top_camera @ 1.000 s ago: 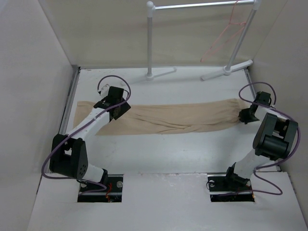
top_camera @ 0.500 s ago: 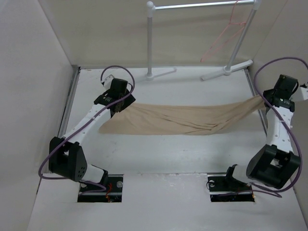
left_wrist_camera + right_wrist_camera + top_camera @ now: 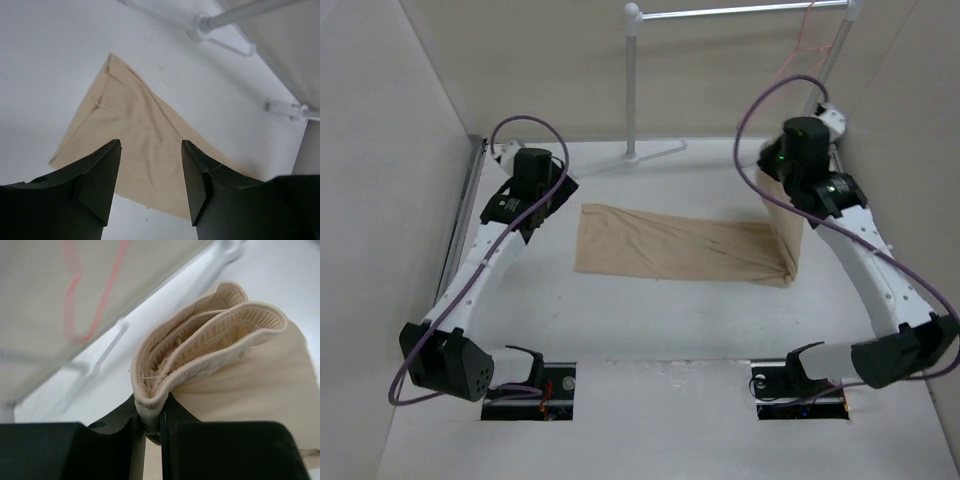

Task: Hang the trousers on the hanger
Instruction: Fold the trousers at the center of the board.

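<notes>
The beige trousers (image 3: pixel 670 245) lie flat across the middle of the table, and their right end rises in a vertical fold. My right gripper (image 3: pixel 770 172) is shut on that raised end, the ribbed waistband (image 3: pixel 200 345), pinched between the jaws of the right gripper (image 3: pixel 148 412). My left gripper (image 3: pixel 533 208) is open and empty, raised above the table left of the trousers' left end. In the left wrist view the cloth (image 3: pixel 130 150) lies below the left gripper (image 3: pixel 150 150). The pinkish-red wire hanger (image 3: pixel 807 28) hangs on the rack's rail at the back right; it shows blurred in the right wrist view (image 3: pixel 95 295).
The white tube garment rack (image 3: pixel 632 80) stands at the back, its feet (image 3: pixel 655 152) on the table; two feet show in the left wrist view (image 3: pixel 220 40). Enclosure walls stand left, right and behind. A metal rail (image 3: pixel 468 210) runs along the table's left edge.
My left gripper has risen higher above the table. My right gripper has lifted the waistband end and carried it left and back, so the trousers lie shorter.
</notes>
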